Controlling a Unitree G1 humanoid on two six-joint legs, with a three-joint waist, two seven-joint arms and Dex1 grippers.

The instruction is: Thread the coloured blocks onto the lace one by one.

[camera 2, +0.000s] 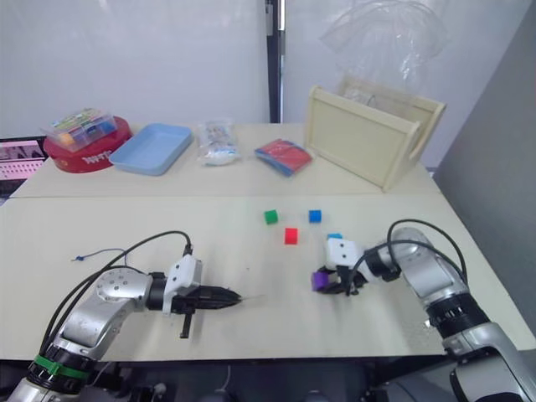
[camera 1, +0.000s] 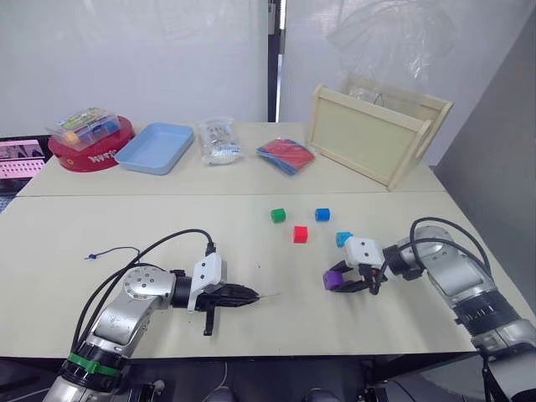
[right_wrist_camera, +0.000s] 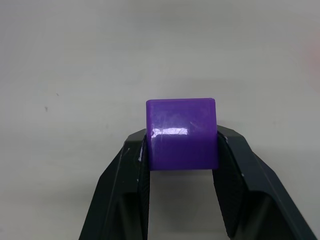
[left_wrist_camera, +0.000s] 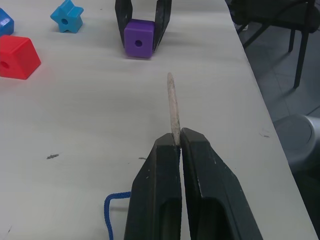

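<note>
Pale beige counter [camera 1: 251,327] fills the frame beneath a white wall. At upper left sit a red round tin [camera 1: 90,153] topped by a clear box, then a light blue plastic tray [camera 1: 155,148]. At lower left, the left hand [camera 1: 251,296] is clenched on the pale stiff tip [left_wrist_camera: 173,107] of the thin dark blue lace [camera 1: 107,251], whose string trails across the counter at far left. Centre frame, the small green block [camera 1: 278,215], red block [camera 1: 300,234], dark blue block [camera 1: 322,214] and light blue star-shaped block [camera 1: 343,239] lie loose. At lower right, the right hand [right_wrist_camera: 182,150] grasps the purple cube [right_wrist_camera: 182,134], its hole facing the tip. Upper right stands a cream wooden crate [camera 1: 377,134].
</note>
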